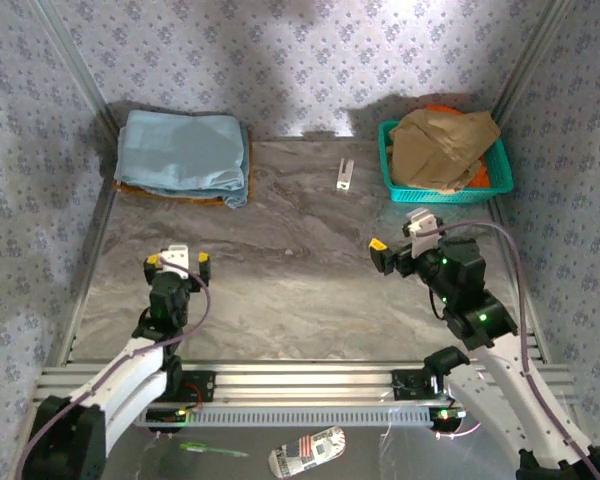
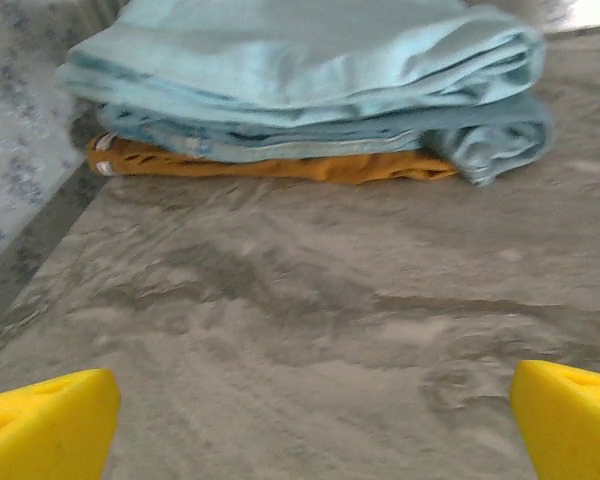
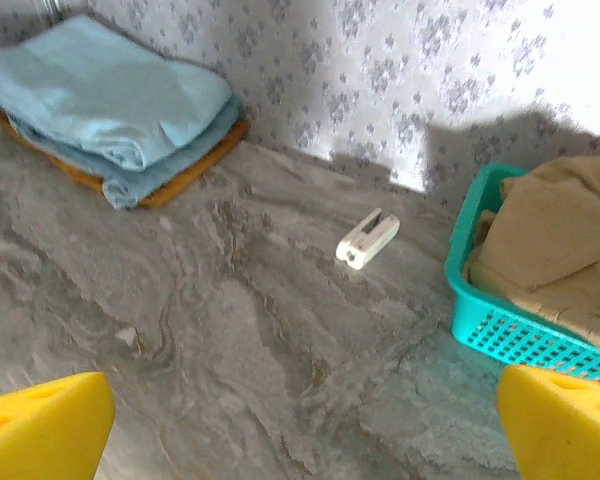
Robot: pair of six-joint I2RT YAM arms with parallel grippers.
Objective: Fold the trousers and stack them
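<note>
The counter point(image 1: 280, 270) is a grey slab with a marbled, streaky surface. Patterned walls close it in on the left, far and right sides. In its far left corner an orange-brown garment point(image 2: 310, 168) lies flat on it, at the bottom of a folded pile. A small white clip point(image 1: 344, 175) lies toward the far side, right of centre. Near the clip's right, a teal basket point(image 1: 445, 192) stands in the far right corner. An aluminium rail point(image 1: 300, 380) runs along the near edge.

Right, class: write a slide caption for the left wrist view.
Folded trousers lie on a darker blue garment and a tan-brown garment; the open left hand faces them.
</note>
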